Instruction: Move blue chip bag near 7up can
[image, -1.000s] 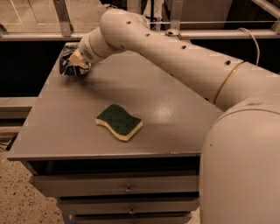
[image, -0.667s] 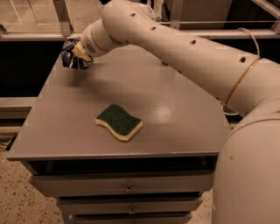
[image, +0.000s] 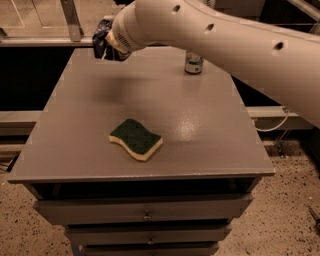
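One pincer has raised blue chip bag over table corner.

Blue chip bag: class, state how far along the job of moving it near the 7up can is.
Done: the gripper holds the blue chip bag off the table. In hand: it hangs over the far-left corner. Left: set it by the 7up can, far right.

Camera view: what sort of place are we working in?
Probably a lab or workshop: grey drawer cabinet, speckled floor, metal rail behind. The gripper holds the bag above the cabinet's far-left corner.
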